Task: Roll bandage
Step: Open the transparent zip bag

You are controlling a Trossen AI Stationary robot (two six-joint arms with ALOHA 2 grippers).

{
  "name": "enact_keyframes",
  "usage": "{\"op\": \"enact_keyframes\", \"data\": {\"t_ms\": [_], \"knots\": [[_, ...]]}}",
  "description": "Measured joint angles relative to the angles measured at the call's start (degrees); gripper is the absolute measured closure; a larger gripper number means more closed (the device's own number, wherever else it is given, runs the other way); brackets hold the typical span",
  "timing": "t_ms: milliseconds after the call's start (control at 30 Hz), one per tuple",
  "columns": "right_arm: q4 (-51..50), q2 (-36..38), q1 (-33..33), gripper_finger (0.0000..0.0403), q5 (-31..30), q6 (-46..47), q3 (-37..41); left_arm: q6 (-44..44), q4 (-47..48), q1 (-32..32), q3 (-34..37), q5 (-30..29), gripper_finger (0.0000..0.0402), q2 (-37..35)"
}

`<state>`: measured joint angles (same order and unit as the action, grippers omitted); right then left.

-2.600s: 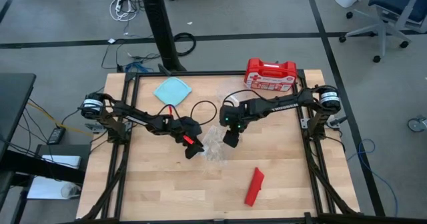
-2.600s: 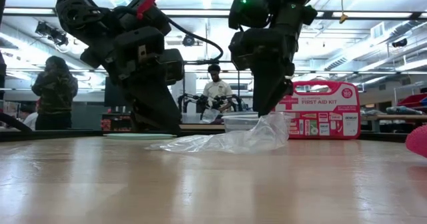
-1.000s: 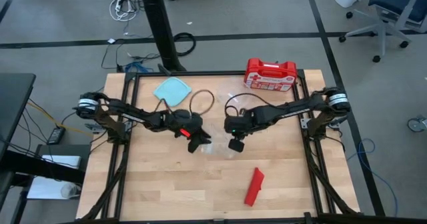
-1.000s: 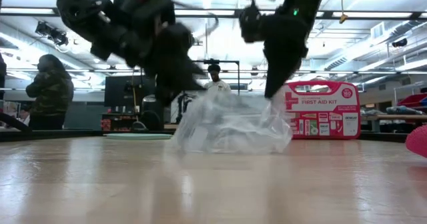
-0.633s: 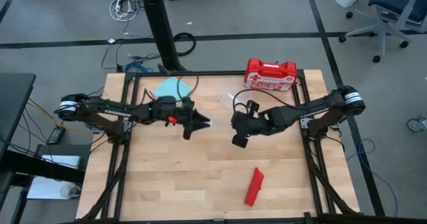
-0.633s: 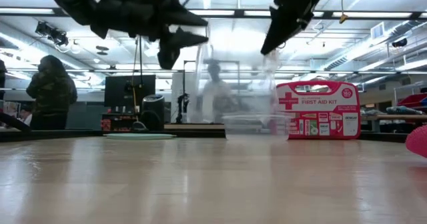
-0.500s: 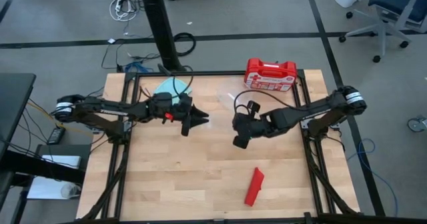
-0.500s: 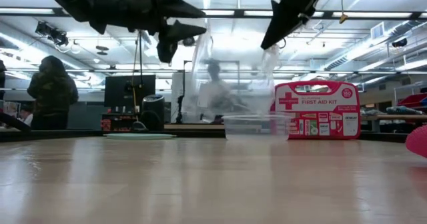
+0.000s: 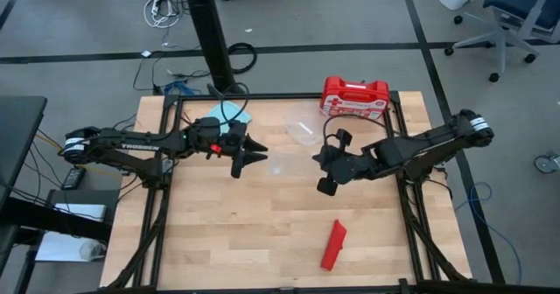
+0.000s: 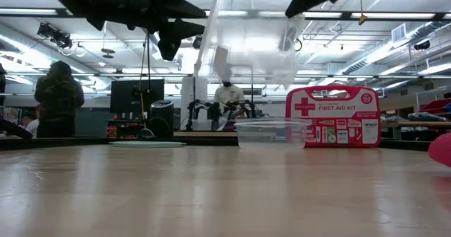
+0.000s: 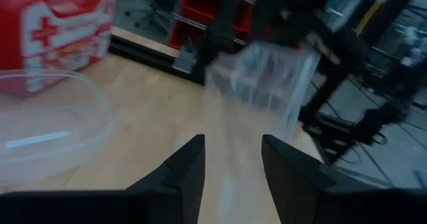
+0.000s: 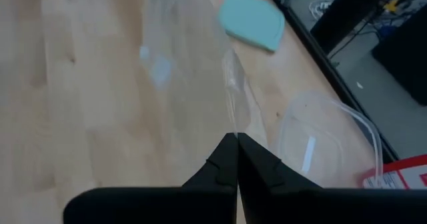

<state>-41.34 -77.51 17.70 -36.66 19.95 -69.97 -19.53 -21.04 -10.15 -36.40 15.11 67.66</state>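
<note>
The bandage (image 9: 333,245), a flat red strip, lies on the table near its front right; the low view shows its end (image 10: 442,149). A clear plastic bag (image 10: 246,46) hangs high above the table between my two grippers. My left gripper (image 9: 249,161) is at the bag's left end with its fingers apart, and the plastic reaches into the gap (image 11: 230,151). At the bag's right end, my right gripper (image 9: 324,187) is shut on the bag. My left gripper has the bag's left end (image 11: 223,124) running between its spread fingers (image 11: 190,167). The plastic is see-through, and I cannot tell which finger touches it. My right gripper pinches an edge of the bag (image 12: 233,114) between its two fingertips, slanting down from the table's right side. The bag is lifted clear of the table and spreads away from the fingers.
A red first-aid case (image 9: 354,97) stands at the far right. A clear plastic tub (image 9: 304,132) sits in front of it, and its teal lid (image 9: 229,115) lies at the far left. The table's near half holds only the bandage.
Both grippers have risen, the left also toward the table's far side. The bag, crumpled on the table a second ago, has come up with them, lifted clear and spread out between them.
</note>
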Motion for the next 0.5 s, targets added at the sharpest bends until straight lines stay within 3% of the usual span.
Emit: {"op": "enact_keyframes", "data": {"t_ms": [200,500], "knots": [[1.9,2.3,1.0,0.0403,-2.7,0.3,0.0,1.3,0.1,0.5,0.0,5.0,0.0249,0.2],[3.8,2.7,1.0,0.0403,-2.8,0.3,0.0,5.2,0.5,1.6,0.0,3.9,0.0237,0.2]]}}
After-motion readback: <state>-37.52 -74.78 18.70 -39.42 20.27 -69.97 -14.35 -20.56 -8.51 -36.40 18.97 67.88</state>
